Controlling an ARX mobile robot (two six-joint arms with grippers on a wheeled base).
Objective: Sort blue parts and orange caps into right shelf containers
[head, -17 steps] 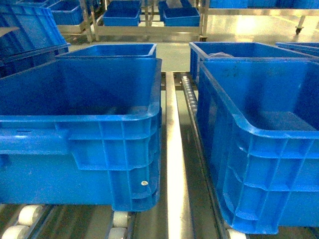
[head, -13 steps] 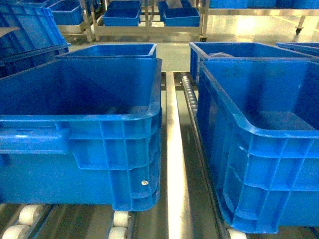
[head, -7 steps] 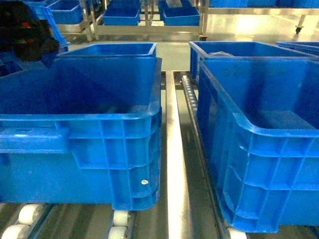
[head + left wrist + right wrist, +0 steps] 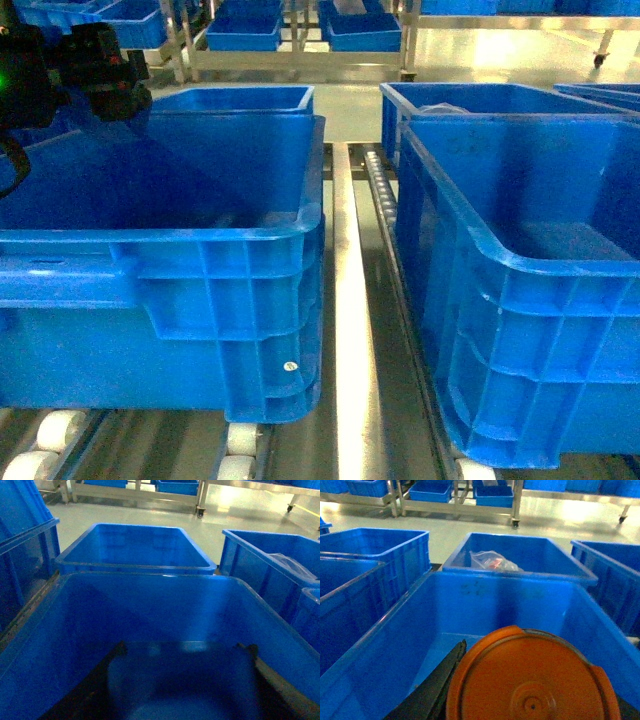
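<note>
Between right tool fingers: orange cap.

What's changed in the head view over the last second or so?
The left arm has come into view at the upper left, moving rightward over the back corner of the near-left crate. The crates and the steel shelf beam between them have not moved. The head view shows nothing taken or released.

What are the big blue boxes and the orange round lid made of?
The blue boxes look like hard plastic: glossy, with moulded ribs and thick rolled rims. The orange lid also seems plastic, smooth and slightly matte, with a moulded centre ring.
</note>
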